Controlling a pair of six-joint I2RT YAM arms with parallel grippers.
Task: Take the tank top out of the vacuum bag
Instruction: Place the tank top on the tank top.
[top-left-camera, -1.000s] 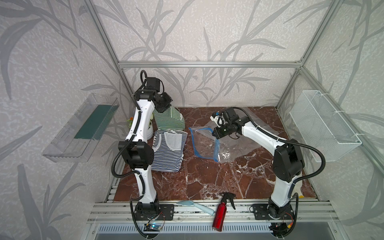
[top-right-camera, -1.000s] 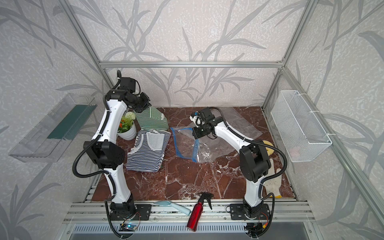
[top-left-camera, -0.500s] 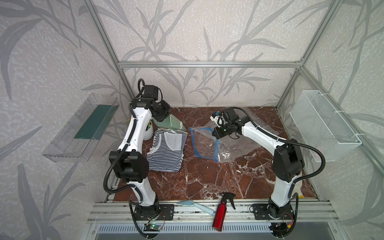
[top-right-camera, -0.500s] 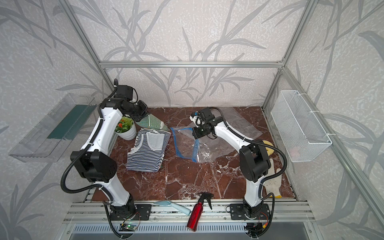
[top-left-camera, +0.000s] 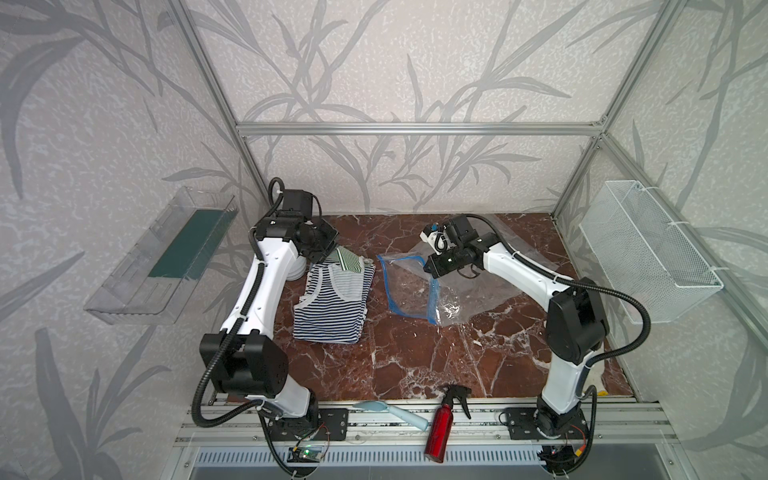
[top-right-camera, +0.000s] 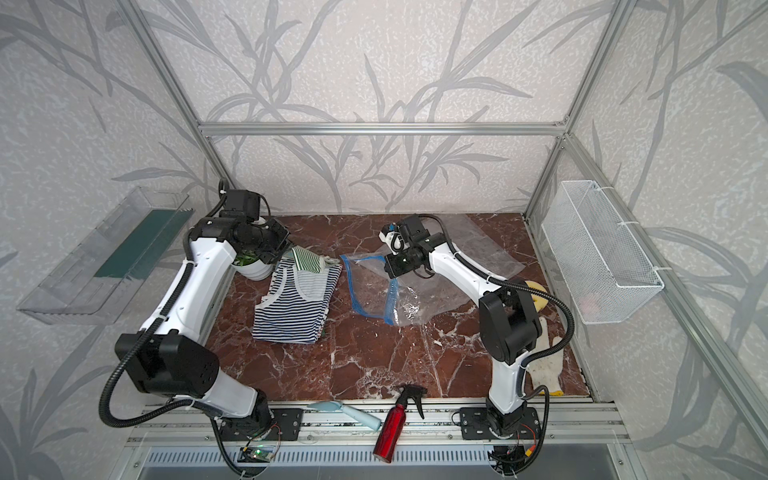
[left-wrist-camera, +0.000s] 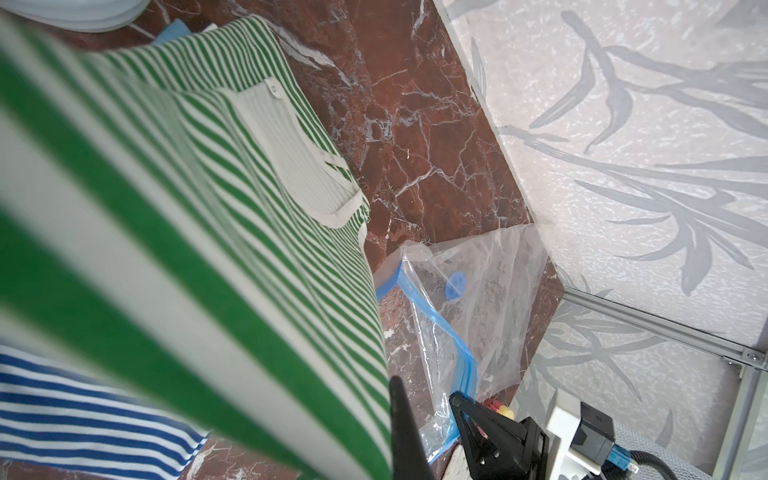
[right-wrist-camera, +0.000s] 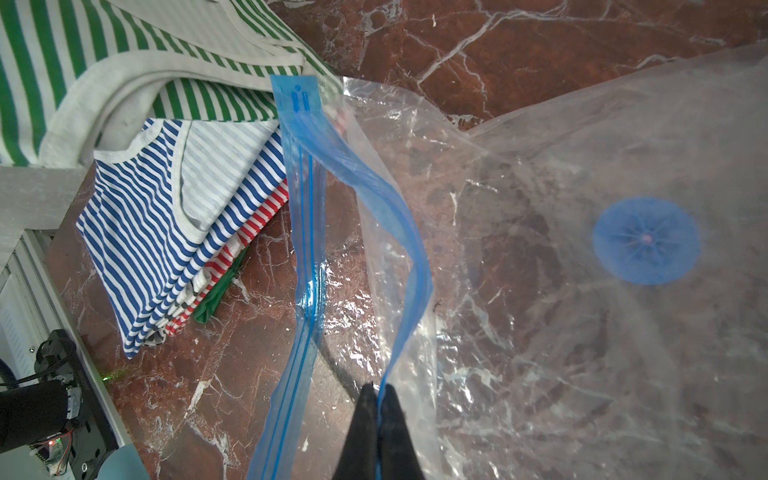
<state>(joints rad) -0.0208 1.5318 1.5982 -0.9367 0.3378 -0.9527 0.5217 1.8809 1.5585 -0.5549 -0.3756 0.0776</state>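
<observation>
A clear shelf bin (top-left-camera: 124, 286) on the left wall held a dark green pad (top-left-camera: 189, 245). Next to it, a white pot (top-right-camera: 251, 272) held green leaves. The left gripper (top-left-camera: 327, 252) was clamped tight on the green-striped tank top (top-left-camera: 348, 262). The top hung outside the vacuum bag, over the far end of a pile of striped tops (top-left-camera: 328, 307) on the table (top-left-camera: 415, 365).

Just right of the pile lay the vacuum bag (top-left-camera: 409, 286), its mouth toward the pile. Only marble showed through its clear plastic around the blue valve (right-wrist-camera: 646, 241). The right gripper (right-wrist-camera: 378, 392) was pinched closed on the upper zip strip (right-wrist-camera: 374, 199), lifting it off the lower one.

A wire basket (top-left-camera: 648, 253) on the right wall held something pale pink (top-right-camera: 588, 303), too faint to name.
</observation>
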